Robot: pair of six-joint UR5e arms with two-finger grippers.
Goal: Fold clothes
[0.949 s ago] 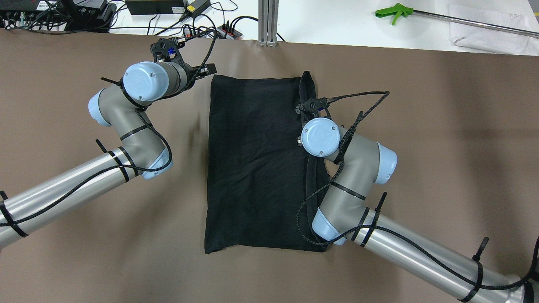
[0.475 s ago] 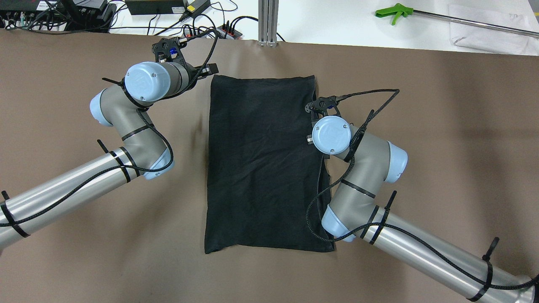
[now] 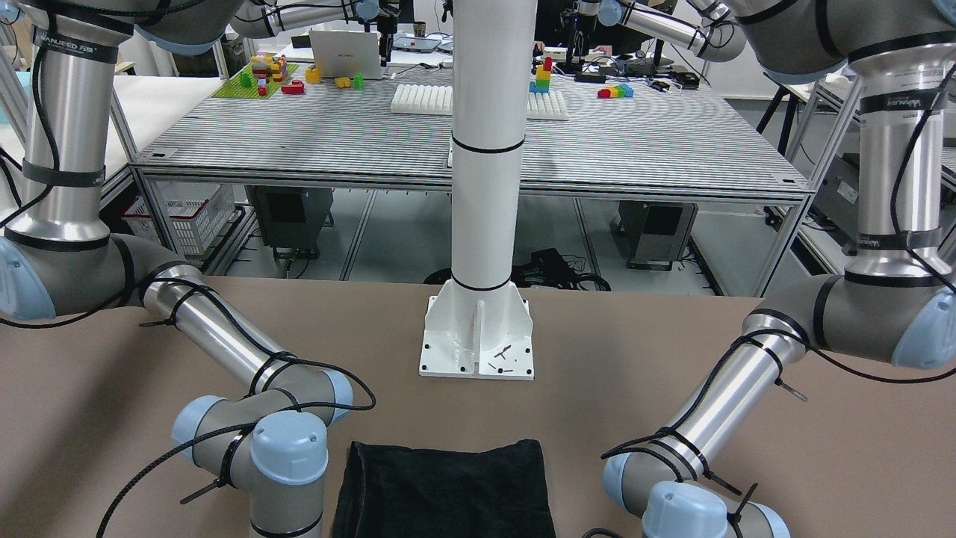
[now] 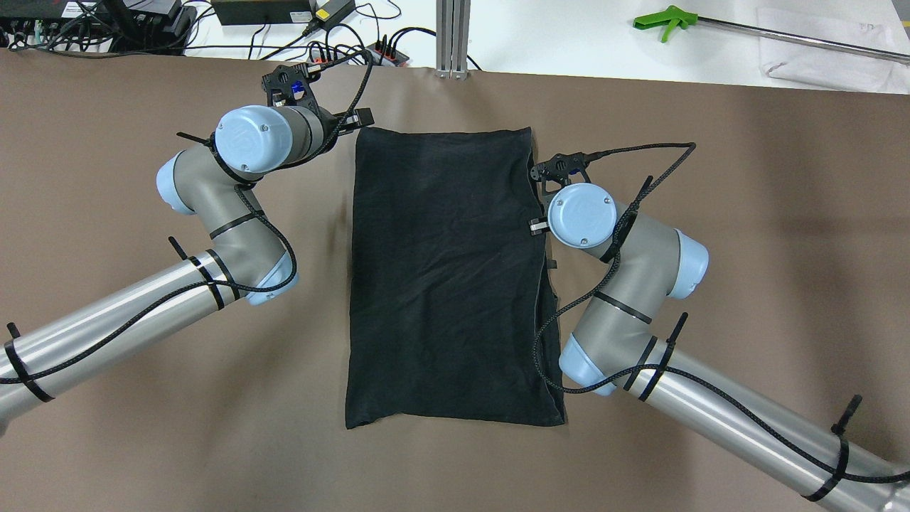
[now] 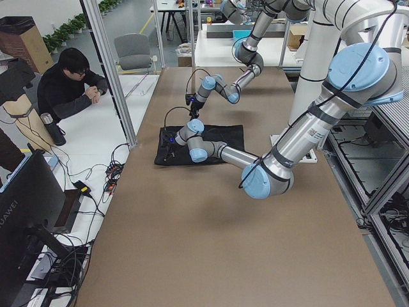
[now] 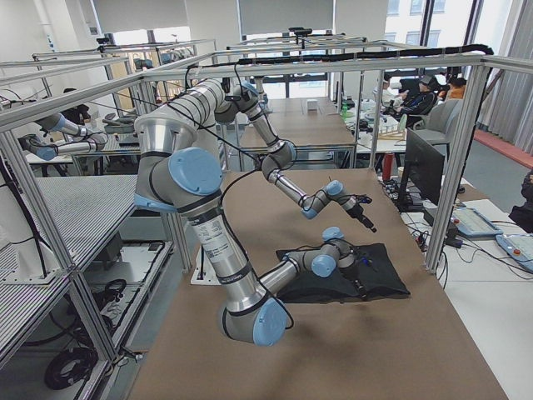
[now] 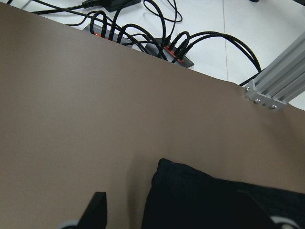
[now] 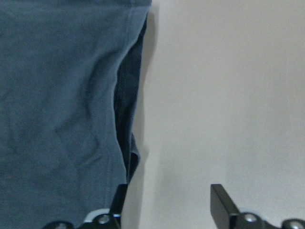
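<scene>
Bare brown surface (image 4: 746,213) lies open outward of both my arms. My right arm (image 4: 625,284) crowds the cloth's (image 4: 448,270) right edge, while my left arm (image 4: 234,213) leaves a free strip. Beyond the far edge a metal post (image 4: 453,35) and cables (image 4: 341,50) block me. The white pillar (image 3: 478,340) stands on my side.

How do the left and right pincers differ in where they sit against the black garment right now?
The left pincer is at the black garment's far left corner, while the right pincer is partway along its right long edge. The left pincer's gap straddles that corner; the right pincer's gap lies over bare table just outside the hem. Both are open, and neither grips fabric.
</scene>
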